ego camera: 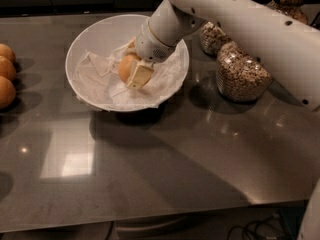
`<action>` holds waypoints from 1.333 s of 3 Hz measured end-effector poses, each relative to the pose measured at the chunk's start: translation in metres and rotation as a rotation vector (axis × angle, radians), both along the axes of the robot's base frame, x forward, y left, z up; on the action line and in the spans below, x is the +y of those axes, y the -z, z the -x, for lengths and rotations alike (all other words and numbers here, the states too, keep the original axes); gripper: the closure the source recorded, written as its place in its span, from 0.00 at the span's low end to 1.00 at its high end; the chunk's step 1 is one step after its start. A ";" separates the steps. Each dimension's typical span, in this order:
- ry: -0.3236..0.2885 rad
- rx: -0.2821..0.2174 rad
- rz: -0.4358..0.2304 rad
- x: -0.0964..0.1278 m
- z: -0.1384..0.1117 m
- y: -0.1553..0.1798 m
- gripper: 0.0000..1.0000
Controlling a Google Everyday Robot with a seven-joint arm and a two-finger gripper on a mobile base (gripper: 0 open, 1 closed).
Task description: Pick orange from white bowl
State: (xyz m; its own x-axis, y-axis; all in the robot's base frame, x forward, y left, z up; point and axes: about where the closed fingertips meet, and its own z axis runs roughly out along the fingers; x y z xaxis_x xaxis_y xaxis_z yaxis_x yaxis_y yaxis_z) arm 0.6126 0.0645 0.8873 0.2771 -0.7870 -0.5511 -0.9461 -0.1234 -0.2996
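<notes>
The white bowl [95, 39] stands at the back left of the dark table, lined with crumpled white paper [95, 76]. The orange [125, 67] lies in its right half, dull yellow-orange and partly covered by the fingers. My gripper [131, 69] reaches down into the bowl from the upper right. Its fingers [140, 74] are closed around the orange, one pale finger on the near right side, the other behind the fruit.
Three similar fruits [6, 76] lie clustered at the table's left edge. Several glass jars of cereal [241, 74] stand right of the bowl, under my white arm [240, 19]. The table's front edge runs along the bottom.
</notes>
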 end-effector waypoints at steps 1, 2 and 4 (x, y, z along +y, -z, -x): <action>-0.037 -0.058 -0.027 0.007 0.020 -0.032 1.00; -0.075 -0.078 -0.085 0.007 0.035 -0.054 1.00; -0.092 -0.111 -0.252 -0.037 0.062 -0.108 1.00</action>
